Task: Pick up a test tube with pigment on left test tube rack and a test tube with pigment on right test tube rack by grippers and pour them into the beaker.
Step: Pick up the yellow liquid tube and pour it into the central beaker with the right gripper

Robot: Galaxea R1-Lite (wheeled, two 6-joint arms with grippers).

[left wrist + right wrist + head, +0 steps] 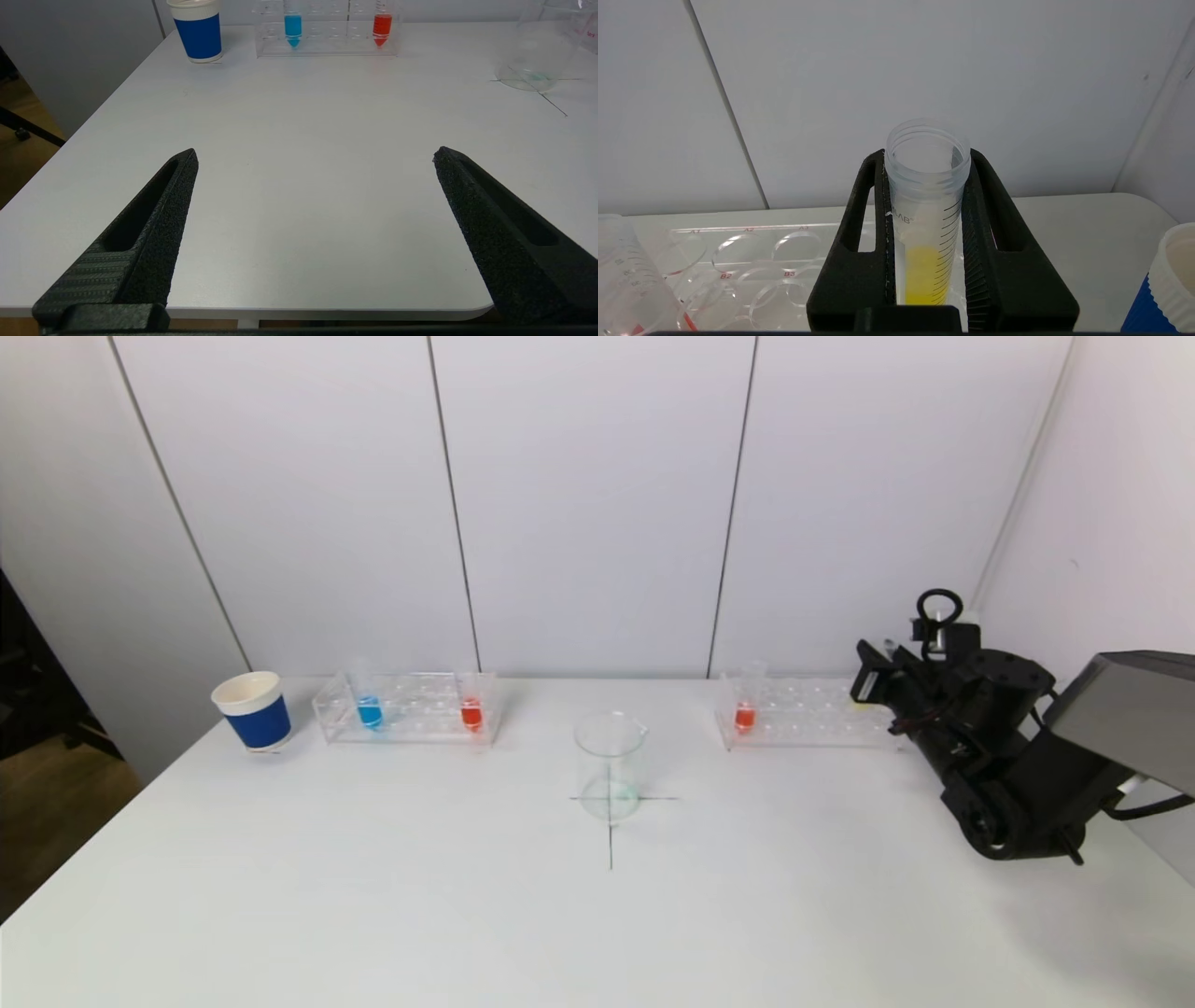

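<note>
The left clear rack (406, 709) holds a blue-pigment tube (370, 711) and a red-pigment tube (471, 712); both also show in the left wrist view, blue (293, 29) and red (381, 28). The glass beaker (610, 765) stands on a cross mark at the table's middle. The right rack (803, 714) holds a red-pigment tube (744, 714). My right gripper (924, 156) is at that rack's right end, shut on an upright open tube of yellow pigment (927, 261). My left gripper (315, 156) is open and empty over the table's near edge, out of the head view.
A blue paper cup (252, 709) stands left of the left rack. Another blue cup (1167, 289) sits close beside my right gripper. White wall panels stand right behind the racks. The table's left edge drops to the floor.
</note>
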